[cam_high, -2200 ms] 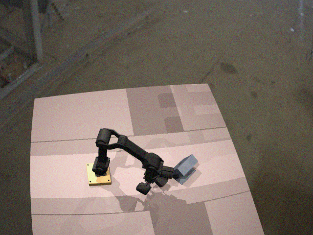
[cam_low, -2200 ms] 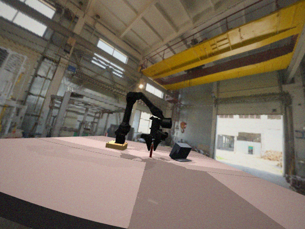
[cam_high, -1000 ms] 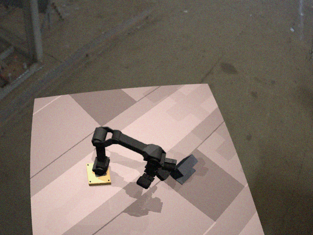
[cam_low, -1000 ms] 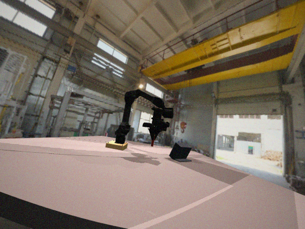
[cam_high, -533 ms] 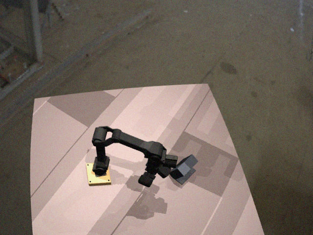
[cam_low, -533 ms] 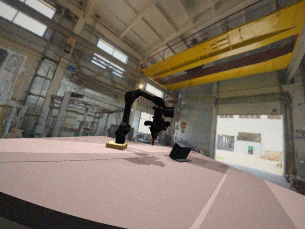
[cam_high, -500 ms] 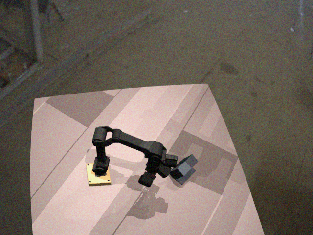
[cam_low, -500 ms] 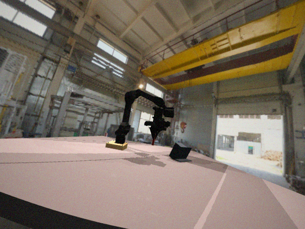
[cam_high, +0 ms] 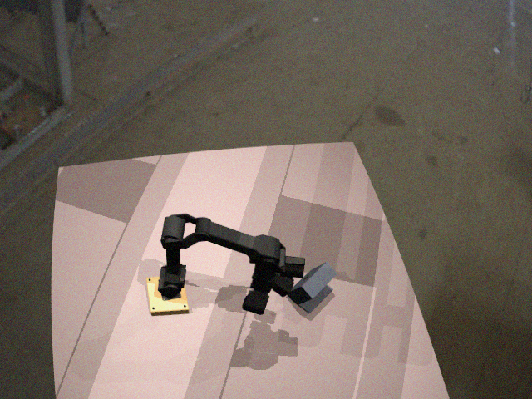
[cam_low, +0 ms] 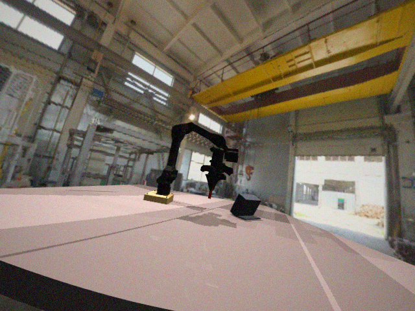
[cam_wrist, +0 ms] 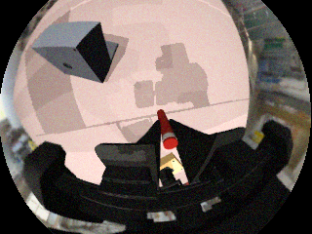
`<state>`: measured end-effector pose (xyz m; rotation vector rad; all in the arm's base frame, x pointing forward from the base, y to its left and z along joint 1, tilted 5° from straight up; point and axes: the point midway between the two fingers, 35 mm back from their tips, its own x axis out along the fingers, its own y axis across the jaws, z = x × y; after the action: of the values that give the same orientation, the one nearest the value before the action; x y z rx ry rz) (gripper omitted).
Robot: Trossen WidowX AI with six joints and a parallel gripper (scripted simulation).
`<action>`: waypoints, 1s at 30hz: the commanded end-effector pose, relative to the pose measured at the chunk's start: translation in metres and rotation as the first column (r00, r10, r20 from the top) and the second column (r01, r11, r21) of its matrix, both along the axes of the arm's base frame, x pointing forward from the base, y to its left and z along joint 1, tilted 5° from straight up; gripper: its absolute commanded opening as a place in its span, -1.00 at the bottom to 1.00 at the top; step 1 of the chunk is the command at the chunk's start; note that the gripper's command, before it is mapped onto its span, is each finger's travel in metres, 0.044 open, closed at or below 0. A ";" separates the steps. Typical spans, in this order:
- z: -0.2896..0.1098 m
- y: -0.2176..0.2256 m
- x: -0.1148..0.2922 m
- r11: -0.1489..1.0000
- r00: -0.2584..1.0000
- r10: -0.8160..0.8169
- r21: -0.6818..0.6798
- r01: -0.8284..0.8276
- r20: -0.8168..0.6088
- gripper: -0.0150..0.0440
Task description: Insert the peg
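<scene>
The red round peg (cam_low: 209,194) (cam_wrist: 169,140) is upright or nearly so, with its lower end sticking out below the fingers. My gripper (cam_low: 210,189) (cam_wrist: 164,122) is shut on the peg and holds it above the table. The fingertips and peg are hidden in the top view. The grey-blue sloped block (cam_high: 312,281) (cam_low: 246,205) (cam_wrist: 60,41) stands to the right of the gripper in the top and exterior views and at upper left in the wrist view. Its dark hole (cam_wrist: 67,65) shows in the wrist view; peg and hole are apart.
The arm's yellow base plate (cam_high: 169,307) (cam_low: 158,197) (cam_wrist: 175,163) sits left of the gripper in the top and exterior views. The pinkish table (cam_high: 150,356) (cam_low: 201,261) carries several shadows. Its right edge (cam_high: 406,263) lies beyond the block in the top view.
</scene>
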<state>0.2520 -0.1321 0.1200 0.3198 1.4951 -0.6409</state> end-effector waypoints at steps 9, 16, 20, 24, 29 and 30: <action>-0.004 0.004 0.010 0.992 0.992 0.114 -0.054 -0.117 -0.045 -0.49; -0.006 0.007 0.015 0.979 0.981 0.178 -0.082 -0.184 -0.075 -0.49; -0.008 0.009 0.018 0.970 0.972 0.214 -0.097 -0.223 -0.093 -0.49; -0.009 0.012 0.021 0.959 0.962 0.249 -0.112 -0.261 -0.111 -0.49; -0.010 0.014 0.025 0.942 0.947 0.292 -0.129 -0.309 -0.135 -0.49; -0.011 0.015 0.026 0.939 0.944 0.300 -0.132 -0.318 -0.140 -0.49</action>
<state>0.2746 -0.1183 0.1096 -0.0374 1.5558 -0.5333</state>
